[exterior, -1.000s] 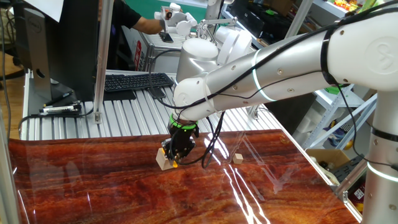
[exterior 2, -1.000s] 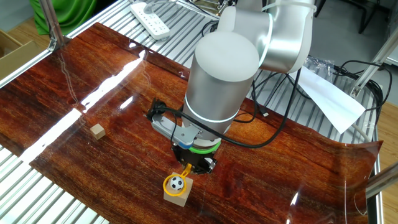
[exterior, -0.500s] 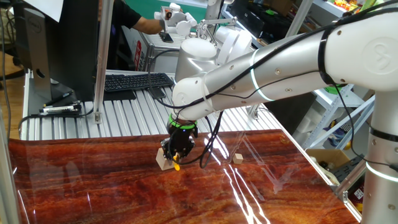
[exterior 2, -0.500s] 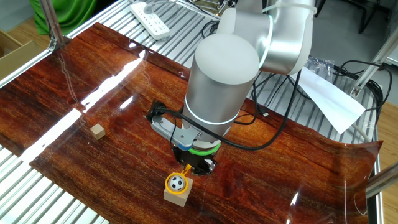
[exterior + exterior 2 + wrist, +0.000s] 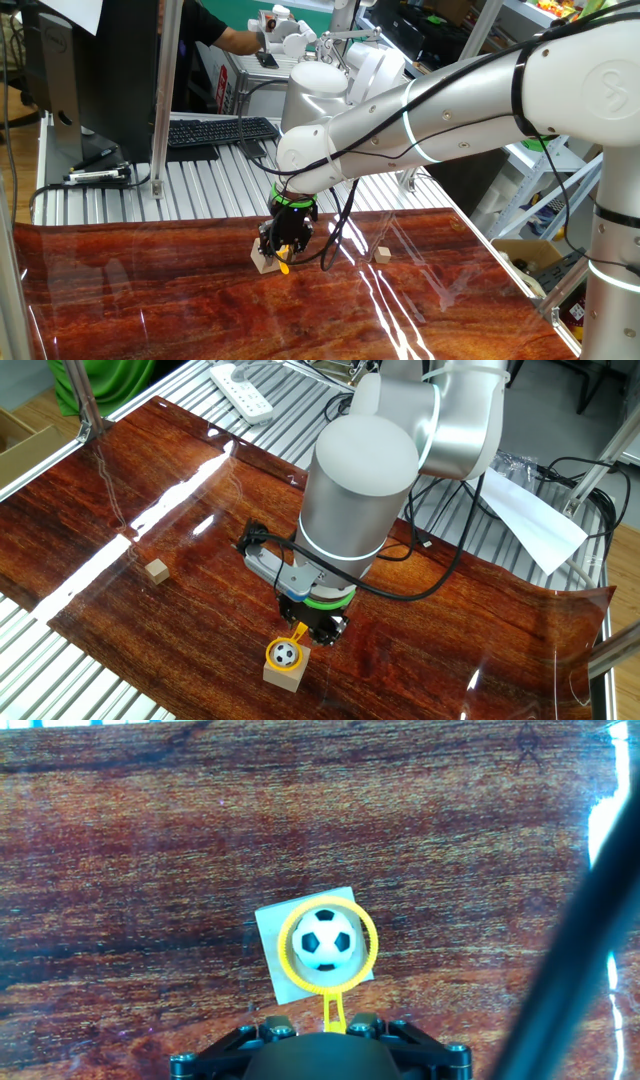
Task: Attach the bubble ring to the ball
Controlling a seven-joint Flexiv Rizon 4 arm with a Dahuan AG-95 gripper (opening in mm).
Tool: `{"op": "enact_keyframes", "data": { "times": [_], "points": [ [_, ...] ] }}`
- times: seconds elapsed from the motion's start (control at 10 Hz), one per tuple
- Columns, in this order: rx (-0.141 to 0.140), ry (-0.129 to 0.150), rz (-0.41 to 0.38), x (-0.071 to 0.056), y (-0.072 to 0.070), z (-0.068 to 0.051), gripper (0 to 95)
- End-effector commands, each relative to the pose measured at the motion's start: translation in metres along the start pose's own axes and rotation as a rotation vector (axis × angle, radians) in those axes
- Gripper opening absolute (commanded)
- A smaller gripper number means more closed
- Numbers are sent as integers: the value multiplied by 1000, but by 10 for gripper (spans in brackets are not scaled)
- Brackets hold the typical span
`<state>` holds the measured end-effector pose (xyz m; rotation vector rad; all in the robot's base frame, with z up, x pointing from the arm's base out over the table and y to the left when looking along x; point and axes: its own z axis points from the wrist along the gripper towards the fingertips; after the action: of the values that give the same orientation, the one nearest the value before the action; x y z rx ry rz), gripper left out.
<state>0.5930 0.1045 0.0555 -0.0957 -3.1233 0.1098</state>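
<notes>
- Tool [image 5: 318,630]: closed on the short handle of the bubble ring [image 5: 328,950]; the hand view shows the handle running from the loop down into the tool body at bottom centre. Fingers mostly hidden, so can't tell the grip width.
- Bubble ring: yellow-orange loop sits around the ball [image 5: 328,939], encircling it w/ a thin gap on all sides in the hand view. Can't tell if the loop touches the ball or the block under it.
- Ball: white w/ black patches, sits on top of a light wooden cube [image 5: 280,674] on the counter [image 5: 150,510]. In the other fixed view, ring and ball show on the cube's top face, just in front of the tool.
- One fixed view: arm [image 5: 420,110] reaches down over the cube [image 5: 262,262]; a bit of orange handle shows below the tool, ball hidden behind it.
- Small tan cube [image 5: 156,570] lies on the counter well apart from the ball's cube; also seen at [image 5: 382,255].
- Counter: glossy red-brown wood grain w/ bright light streaks.
- Background: keyboard [image 5: 220,130] on a slatted metal bench behind the counter.
</notes>
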Motion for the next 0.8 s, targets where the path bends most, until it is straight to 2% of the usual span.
{"op": "enact_keyframes", "data": {
  "times": [0.1, 0.4, 0.8],
  "points": [
    [2, 1, -1, 0, 0, 0, 570],
    [-9, 20, -11, 1, -1, -1, 570],
    [-17, 17, -14, 5, -3, -5, 570]
  ]
}}
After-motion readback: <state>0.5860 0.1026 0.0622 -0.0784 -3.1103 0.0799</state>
